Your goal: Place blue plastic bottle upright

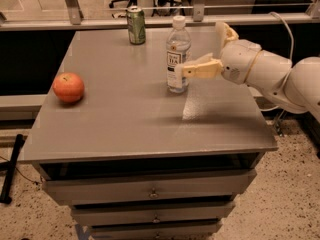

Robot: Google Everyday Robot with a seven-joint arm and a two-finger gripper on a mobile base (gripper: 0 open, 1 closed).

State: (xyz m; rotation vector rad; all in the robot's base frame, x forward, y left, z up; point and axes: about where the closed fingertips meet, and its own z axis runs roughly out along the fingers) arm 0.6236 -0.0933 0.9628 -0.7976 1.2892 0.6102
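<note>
The blue plastic bottle (177,51), clear with a white cap and a pale label, stands upright on the grey table (125,114), right of its middle. My gripper (201,50) reaches in from the right and is open. Its near finger (197,70) points left, and its tip overlaps the bottle's lower part in this view. I cannot tell whether it touches. The far finger (226,32) is spread well away, to the right of the bottle. The bottle is not gripped.
A green drink can (135,25) stands at the table's back edge, left of the bottle. A red-orange apple (68,87) lies near the left edge. Drawers (150,191) sit below the tabletop. A metal rail (150,20) runs behind the table.
</note>
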